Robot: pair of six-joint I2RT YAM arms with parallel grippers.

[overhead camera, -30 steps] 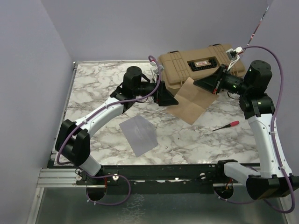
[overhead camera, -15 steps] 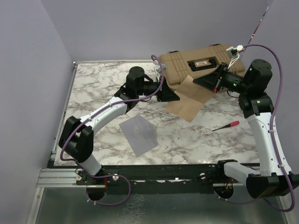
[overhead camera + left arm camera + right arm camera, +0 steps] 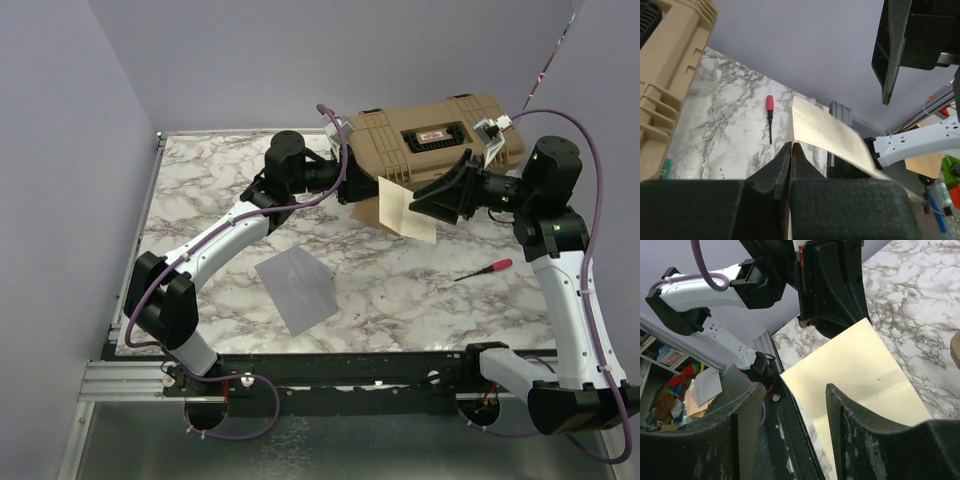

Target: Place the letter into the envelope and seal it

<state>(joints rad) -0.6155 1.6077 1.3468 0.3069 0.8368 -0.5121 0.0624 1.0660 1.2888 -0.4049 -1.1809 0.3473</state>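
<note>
The tan letter hangs in the air in front of the toolbox, pinched at its left edge by my left gripper. In the left wrist view the jaws are shut tight on the sheet, which stretches away to the right. My right gripper is just right of the letter, open, its fingers spread apart with the sheet beyond them and not pinched. The blue-grey envelope lies flat on the marble table, nearer the front and left of centre, away from both grippers.
A tan toolbox stands at the back, right behind the letter. A red-handled screwdriver lies on the marble to the right, also visible as the screwdriver from the left wrist. Lilac walls close in the left and back.
My left gripper closed on the letter's left edge. My right gripper opened and released the letter. The sheet was already in the air and now hangs from the left gripper.
</note>
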